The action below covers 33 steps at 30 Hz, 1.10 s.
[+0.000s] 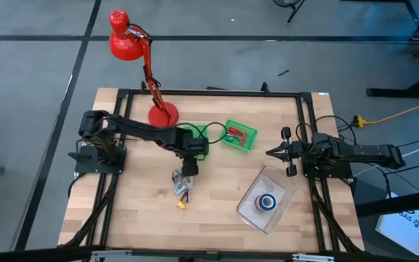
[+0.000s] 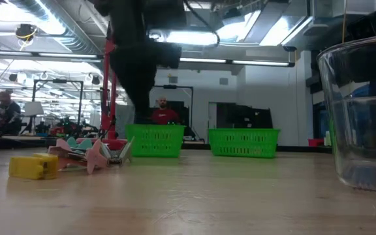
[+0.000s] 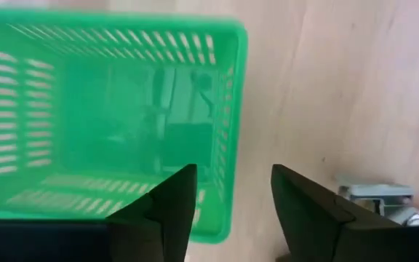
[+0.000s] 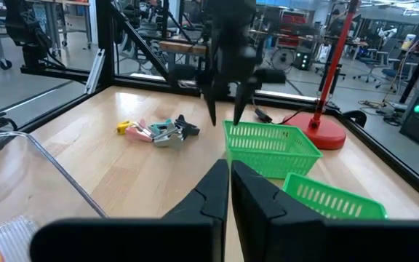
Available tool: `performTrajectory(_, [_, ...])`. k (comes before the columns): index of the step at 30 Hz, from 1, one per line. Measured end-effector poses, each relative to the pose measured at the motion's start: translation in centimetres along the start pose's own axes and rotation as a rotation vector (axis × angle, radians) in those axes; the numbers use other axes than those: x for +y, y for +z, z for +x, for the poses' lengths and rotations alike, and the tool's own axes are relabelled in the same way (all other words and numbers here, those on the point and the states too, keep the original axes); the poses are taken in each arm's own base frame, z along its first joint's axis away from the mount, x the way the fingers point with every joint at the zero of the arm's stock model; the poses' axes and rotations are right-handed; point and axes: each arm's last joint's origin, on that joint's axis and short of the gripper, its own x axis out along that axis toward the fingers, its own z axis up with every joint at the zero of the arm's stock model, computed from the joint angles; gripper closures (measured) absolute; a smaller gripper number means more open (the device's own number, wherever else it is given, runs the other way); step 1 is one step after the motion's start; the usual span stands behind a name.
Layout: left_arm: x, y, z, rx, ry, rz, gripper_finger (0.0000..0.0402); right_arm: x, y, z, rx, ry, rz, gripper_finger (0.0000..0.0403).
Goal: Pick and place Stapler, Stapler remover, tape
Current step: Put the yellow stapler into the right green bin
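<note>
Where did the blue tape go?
In the high view, the blue tape sits inside the clear container near the table's front right, in front of the waiting right gripper.

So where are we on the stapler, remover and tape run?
Done: tape rolls sit in the clear container. In hand: nothing; the left gripper is open and empty over a green basket. Left: the small pile of pieces on the table. The right gripper waits shut at the right edge.
</note>
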Motion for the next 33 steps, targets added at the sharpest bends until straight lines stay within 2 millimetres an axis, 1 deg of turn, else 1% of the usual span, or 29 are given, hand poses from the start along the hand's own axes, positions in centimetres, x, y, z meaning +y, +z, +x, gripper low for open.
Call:
performTrajectory(2, [0.1, 0.2, -1.0, -0.039, 0.007, -0.004, 0.0224, 0.0, 0.0, 0.0, 0.0, 0.0, 0.0, 0.0382])
performTrajectory(6, [0.4, 0.1, -2.8, -0.089, -0.001, -0.009, 0.0228, 0.0, 0.0, 0.0, 0.0, 0.0, 0.0, 0.0382])
performTrajectory(10, [0.3, -0.1, -4.1, -0.128, -0.012, -0.007, 0.0231, 0.0, 0.0, 0.0, 0.0, 0.0, 0.0, 0.0382])
performTrajectory(14, [-0.3, -0.4, -5.0, -0.152, -0.027, 0.014, 0.0231, 0.0, 0.0, 0.0, 0.0, 0.0, 0.0, 0.0382])
performTrajectory(19, [-1.6, -0.8, -5.5, -0.153, -0.051, 0.054, 0.0231, 0.0, 0.0, 0.0, 0.0, 0.0, 0.0, 0.0382])
performTrajectory(23, [-2.8, -1.5, -5.6, -0.107, -0.105, 0.099, 0.0231, 0.0, 0.0, 0.0, 0.0, 0.0, 0.0, 0.0382])
performTrajectory(28, [-4.6, -3.2, -5.9, 0.009, -0.17, 0.138, 0.0231, 0.0, 0.0, 0.0, 0.0, 0.0, 0.0, 0.0382])
performTrajectory(30, [-5.4, -4.1, -6.3, 0.057, -0.191, 0.163, 0.0231, 0.0, 0.0, 0.0, 0.0, 0.0, 0.0, 0.0382])
performTrajectory(33, [-7.1, -5.5, -7.3, 0.072, -0.216, 0.211, 0.0231, 0.0, 0.0, 0.0, 0.0, 0.001, 0.0, 0.0382])
